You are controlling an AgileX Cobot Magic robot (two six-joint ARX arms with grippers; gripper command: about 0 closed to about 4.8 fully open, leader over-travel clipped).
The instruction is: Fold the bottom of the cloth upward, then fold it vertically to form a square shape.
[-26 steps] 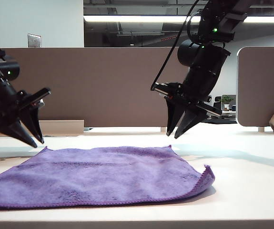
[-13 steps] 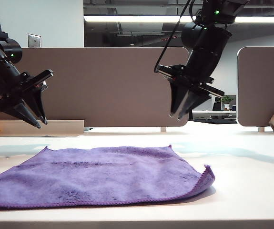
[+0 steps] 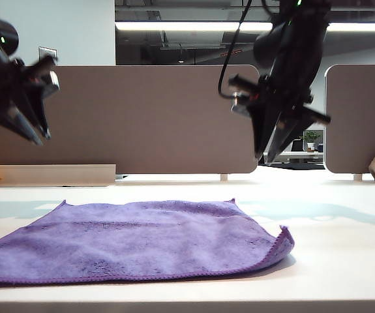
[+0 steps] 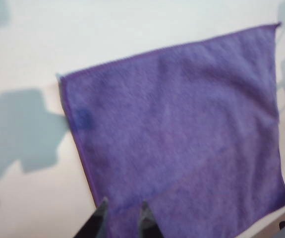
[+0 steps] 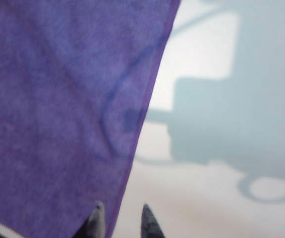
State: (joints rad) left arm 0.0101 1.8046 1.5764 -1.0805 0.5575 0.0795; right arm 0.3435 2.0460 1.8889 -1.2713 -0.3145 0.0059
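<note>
Both grippers hang in the air well above the table [image 3: 344,261], the left gripper [image 3: 36,130] high at the left and the right gripper [image 3: 273,153] high at the right, each with its two fingers a narrow gap apart and nothing between them. Below them the cloth [image 3: 141,238] lies flat on the table, a purple fuzzy towel with a stitched hem, its near right corner curled up slightly. No brand, label or writing can be read on anything in view.
</note>
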